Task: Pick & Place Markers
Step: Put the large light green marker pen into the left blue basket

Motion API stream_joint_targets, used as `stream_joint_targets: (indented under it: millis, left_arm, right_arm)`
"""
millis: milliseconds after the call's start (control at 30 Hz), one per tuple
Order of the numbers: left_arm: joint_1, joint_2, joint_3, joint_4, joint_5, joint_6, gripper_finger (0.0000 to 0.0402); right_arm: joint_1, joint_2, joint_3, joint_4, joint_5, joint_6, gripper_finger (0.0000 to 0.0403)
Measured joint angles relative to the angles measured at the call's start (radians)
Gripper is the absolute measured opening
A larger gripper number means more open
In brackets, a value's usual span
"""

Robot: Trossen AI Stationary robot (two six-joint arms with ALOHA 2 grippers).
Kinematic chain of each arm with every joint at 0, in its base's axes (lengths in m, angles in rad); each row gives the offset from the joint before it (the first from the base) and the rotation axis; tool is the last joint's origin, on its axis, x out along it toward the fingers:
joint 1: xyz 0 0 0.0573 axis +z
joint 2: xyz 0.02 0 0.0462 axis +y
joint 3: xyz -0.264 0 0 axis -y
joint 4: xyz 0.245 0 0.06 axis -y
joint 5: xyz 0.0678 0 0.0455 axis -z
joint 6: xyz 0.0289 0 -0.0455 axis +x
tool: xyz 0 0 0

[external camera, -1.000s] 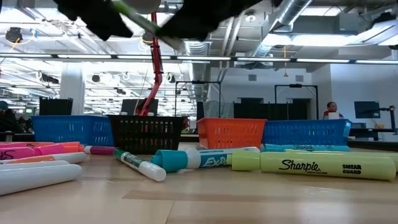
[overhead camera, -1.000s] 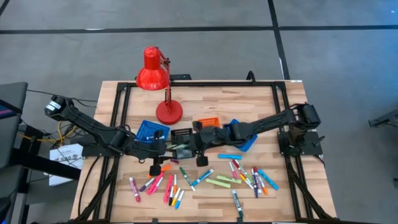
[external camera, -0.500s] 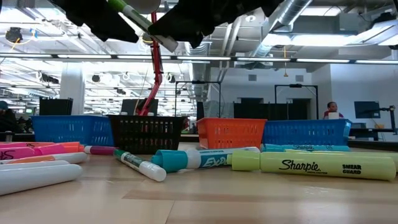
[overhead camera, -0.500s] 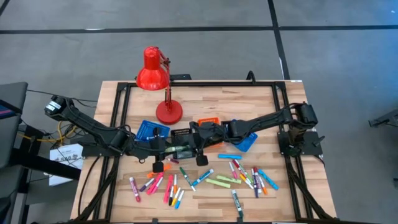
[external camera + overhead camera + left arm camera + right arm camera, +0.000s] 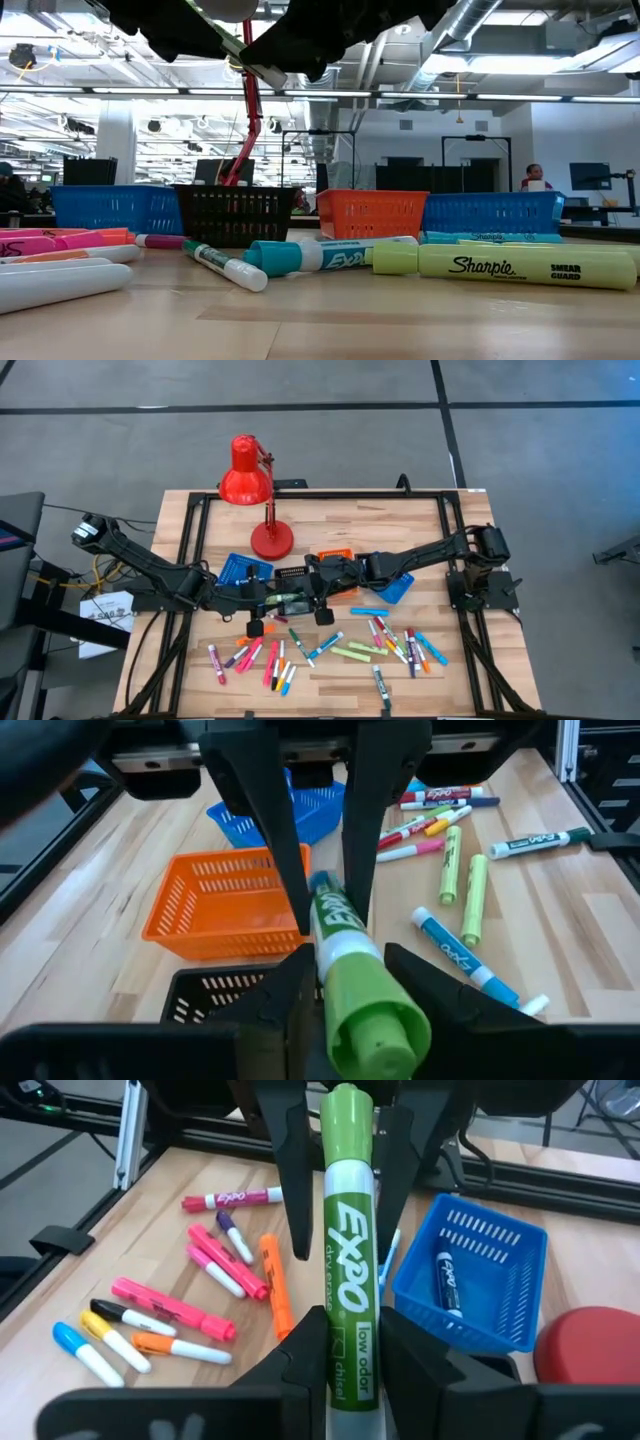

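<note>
Right wrist view shows a green marker held above the desk between both arms: right claw clamped on one end, left claw seemingly pinching the other. Light, stiff, slick plastic; grip mid-barrel, squarely.
</note>
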Motion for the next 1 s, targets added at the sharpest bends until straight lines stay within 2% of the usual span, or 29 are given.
stream_joint_targets:
  millis: [467, 733, 1000]
  left_arm:
    - [0.000, 0.000, 0.000, 0.036, 0.000, 0.000, 0.0116]
    - [0.000, 0.000, 0.000, 0.039, -0.020, 0.000, 0.0066]
    - [0.000, 0.000, 0.000, 0.044, -0.029, -0.006, 0.0080]
  right_arm:
    - [0.000, 0.001, 0.000, 0.017, 0.000, 0.000, 0.0068]
    - [0.000, 0.001, 0.000, 0.019, 0.002, 0.006, 0.0073]
    - [0.001, 0.001, 0.000, 0.017, 0.041, 0.014, 0.0081]
